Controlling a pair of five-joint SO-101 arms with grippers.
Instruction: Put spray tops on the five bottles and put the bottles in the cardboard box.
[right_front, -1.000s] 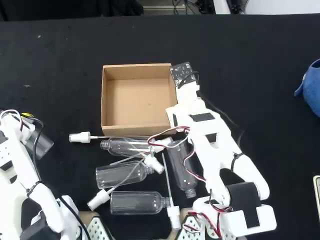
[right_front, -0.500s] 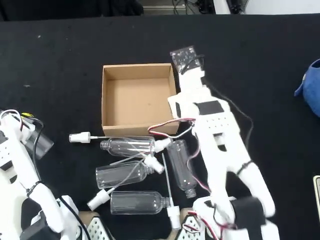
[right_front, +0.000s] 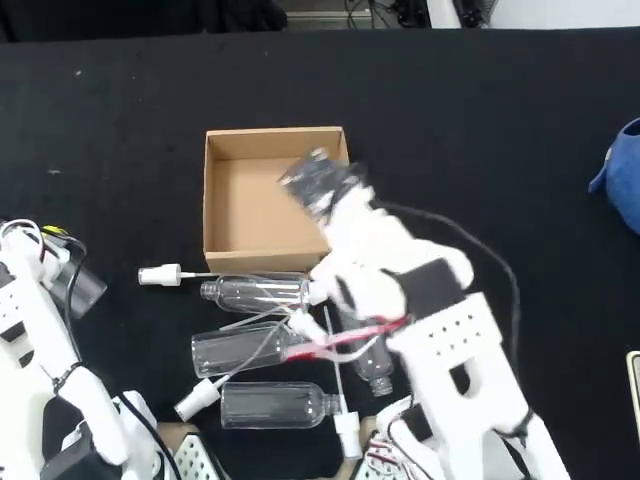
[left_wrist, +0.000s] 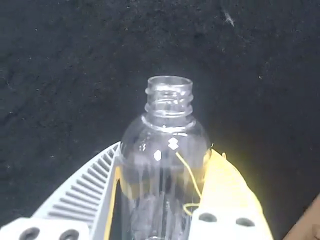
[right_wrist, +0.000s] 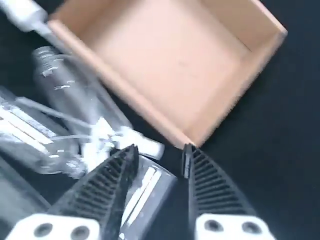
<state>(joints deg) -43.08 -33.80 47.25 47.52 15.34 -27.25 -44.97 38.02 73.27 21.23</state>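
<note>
The left gripper is pinching an uncapped bottle by its body at the near left of the counter. The bottle's base is running past the wrist view's edge. Three bottles are lying on their sides before the box, with loose spray tops lying among them. The right arm is covering most of a fourth bottle. The right gripper, jaws spread, is hovering over the box's near right corner. Black counter is extending well beyond the box.
</note>
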